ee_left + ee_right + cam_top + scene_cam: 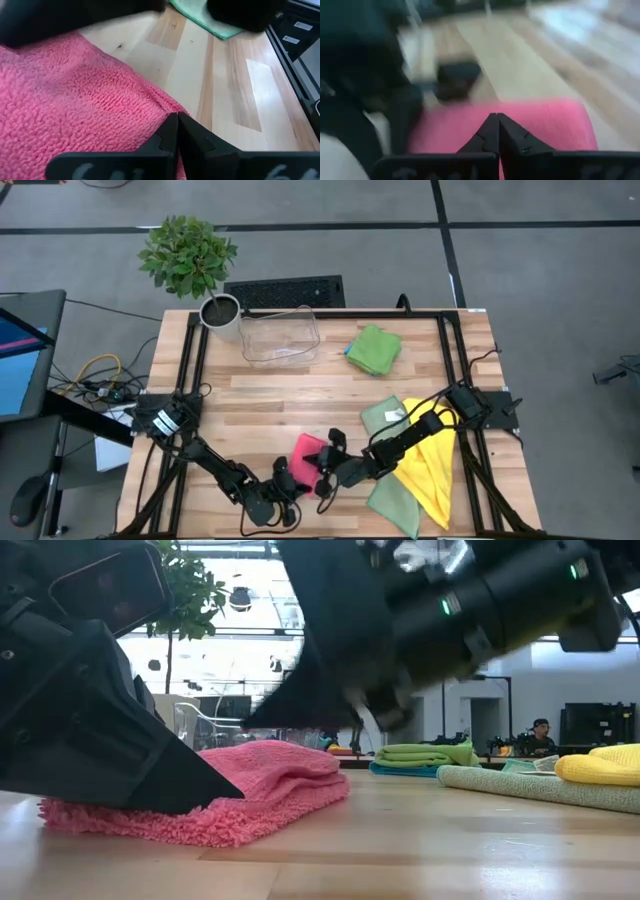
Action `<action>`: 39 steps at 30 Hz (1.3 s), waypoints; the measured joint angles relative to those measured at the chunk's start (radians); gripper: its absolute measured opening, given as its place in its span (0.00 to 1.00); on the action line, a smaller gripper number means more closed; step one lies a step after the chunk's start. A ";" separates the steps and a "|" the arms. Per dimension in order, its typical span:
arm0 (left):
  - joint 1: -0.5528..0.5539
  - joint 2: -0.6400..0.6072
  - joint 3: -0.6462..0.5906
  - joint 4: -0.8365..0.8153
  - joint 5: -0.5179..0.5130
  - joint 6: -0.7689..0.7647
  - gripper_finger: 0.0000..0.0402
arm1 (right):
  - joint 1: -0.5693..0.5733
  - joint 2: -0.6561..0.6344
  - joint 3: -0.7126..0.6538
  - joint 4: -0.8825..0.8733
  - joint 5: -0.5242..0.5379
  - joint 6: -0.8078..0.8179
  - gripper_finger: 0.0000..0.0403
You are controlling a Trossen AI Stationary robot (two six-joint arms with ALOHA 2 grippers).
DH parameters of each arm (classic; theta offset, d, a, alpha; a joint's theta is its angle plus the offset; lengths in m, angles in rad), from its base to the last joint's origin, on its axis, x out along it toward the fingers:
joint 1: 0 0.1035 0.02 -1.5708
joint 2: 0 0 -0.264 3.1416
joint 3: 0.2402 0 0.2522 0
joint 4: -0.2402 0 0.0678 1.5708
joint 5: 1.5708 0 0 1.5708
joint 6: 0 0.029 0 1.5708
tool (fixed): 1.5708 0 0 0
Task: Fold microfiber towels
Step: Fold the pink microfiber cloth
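A pink microfiber towel (312,460) lies folded near the table's front edge, its layers stacked flat on the wood (280,785). My left gripper (177,120) comes in from the near left and is shut at the towel's near edge (298,485). My right gripper (497,119) reaches in from the right and is shut; in the low view it hangs just above the towel (300,710), and I see no contact. A yellow towel (430,465) and sage green towels (385,418) lie spread under the right arm. My left gripper rests its shut fingers (215,790) on the pink towel's near edge (162,107), slanting down from the near left. No cloth shows between the fingertips. The towel stays flat on the table under them.
A folded bright green towel on a blue one (373,348) sits at the far right. A clear plastic bin (280,335) and a potted plant (220,313) stand at the far edge. Bare wood (270,405) lies in the middle. A person (540,735) sits in the room behind.
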 joint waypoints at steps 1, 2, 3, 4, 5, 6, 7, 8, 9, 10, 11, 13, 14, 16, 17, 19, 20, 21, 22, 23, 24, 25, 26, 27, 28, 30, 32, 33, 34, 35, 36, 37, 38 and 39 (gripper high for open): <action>0.000 0.000 0.000 0.000 0.000 0.000 0.00 | 0.000 0.005 0.002 0.053 -0.008 -0.008 0.04; 0.000 0.000 0.000 -0.001 0.000 -0.001 0.00 | -0.002 0.017 0.007 0.094 -0.024 -0.010 0.04; 0.000 0.000 0.000 -0.003 0.001 -0.002 0.00 | -0.006 0.024 0.006 0.099 -0.034 -0.014 0.04; 0.000 0.000 0.000 -0.004 0.001 -0.003 0.00 | -0.010 0.034 0.002 0.090 -0.031 -0.018 0.04; 0.000 0.000 0.000 -0.005 0.000 -0.004 0.00 | -0.016 0.048 0.002 0.091 -0.033 -0.019 0.04; 0.000 0.000 0.000 -0.007 0.000 -0.005 0.00 | -0.023 0.058 0.001 0.096 -0.032 -0.018 0.04; 0.000 0.000 0.000 -0.007 -0.001 -0.005 0.00 | -0.031 0.064 0.001 0.104 -0.034 -0.012 0.05; 0.000 0.000 0.000 -0.008 -0.001 -0.005 0.00 | -0.038 0.069 0.002 0.118 -0.034 0.000 0.06; 0.000 0.000 0.000 -0.008 0.000 -0.006 0.00 | -0.045 0.080 0.006 0.129 -0.037 0.021 0.06; 0.000 0.000 0.000 -0.008 0.000 -0.006 0.00 | -0.049 0.096 0.007 0.131 -0.035 0.039 0.07; 0.000 0.000 0.001 -0.008 0.000 -0.006 0.00 | -0.053 0.121 0.006 0.125 -0.034 0.059 0.07; 0.000 0.001 0.004 -0.011 0.001 -0.004 0.00 | -0.054 0.161 0.008 0.140 -0.020 0.083 0.07; 0.000 0.001 0.005 -0.011 0.001 0.001 0.00 | -0.054 0.175 0.009 0.146 -0.022 0.096 0.06; -0.004 0.000 0.005 -0.008 0.001 0.010 0.00 | -0.053 0.193 0.011 0.152 -0.013 0.093 0.05; -0.004 0.000 0.005 -0.009 0.000 0.012 0.00 | -0.053 0.197 0.011 0.153 -0.012 0.092 0.04; -0.005 0.000 0.005 -0.011 0.001 0.010 0.00 | -0.052 0.187 0.011 0.145 -0.018 0.092 0.03; -0.005 0.000 0.005 -0.014 0.002 0.004 0.00 | -0.051 0.169 0.008 0.137 -0.029 0.089 0.03; -0.005 0.000 0.005 -0.016 0.002 0.002 0.00 | -0.048 0.151 0.006 0.129 -0.030 0.066 0.03; -0.006 0.000 0.005 -0.017 0.003 0.003 0.00 | -0.044 0.125 0.001 0.109 -0.015 0.028 0.04; -0.006 0.000 0.005 -0.017 0.002 0.003 0.00 | -0.037 0.097 -0.003 0.085 0.020 -0.014 0.04; -0.006 0.000 0.005 -0.017 0.002 0.003 0.00 | -0.030 0.073 -0.003 0.089 0.055 -0.060 0.05; -0.006 0.000 0.005 -0.016 0.002 0.003 0.00 | -0.025 0.046 0.000 0.095 0.096 -0.102 0.05; -0.006 0.000 0.005 -0.016 0.003 0.003 0.00 | -0.025 0.026 0.004 0.106 0.138 -0.134 0.05; -0.006 0.000 0.005 -0.016 0.004 0.003 0.00 | -0.029 0.014 0.005 0.118 0.173 -0.155 0.05; -0.006 0.000 0.005 -0.016 0.005 0.004 0.00 | -0.038 0.013 0.005 0.125 0.183 -0.166 0.04; -0.006 0.000 0.005 -0.016 0.005 0.005 0.00 | -0.057 0.023 0.001 0.117 0.171 -0.161 0.04; -0.006 0.001 0.005 -0.016 0.004 0.005 0.00 | -0.076 0.049 0.003 0.127 0.133 -0.124 0.03; -0.006 0.001 0.005 -0.016 0.004 0.005 0.00 | -0.081 0.067 0.003 0.128 0.123 -0.097 0.04; -0.006 0.001 0.005 -0.016 0.004 0.005 0.00 | -0.085 0.090 0.003 0.124 0.116 -0.068 0.04; -0.006 0.001 0.005 -0.016 0.004 0.005 0.00 | -0.087 0.117 0.003 0.122 0.107 -0.034 0.05; -0.006 0.001 0.005 -0.016 0.003 0.005 0.00 | -0.089 0.144 0.002 0.125 0.098 -0.004 0.05; -0.006 0.001 0.005 -0.016 0.003 0.006 0.00 | -0.092 0.163 0.003 0.144 0.099 0.018 0.05; -0.006 0.001 0.005 -0.016 0.002 0.006 0.00 | -0.094 0.169 0.006 0.141 0.089 0.033 0.05; -0.006 0.001 0.005 -0.016 0.002 0.006 0.00 | -0.096 0.179 0.008 0.152 0.084 0.039 0.05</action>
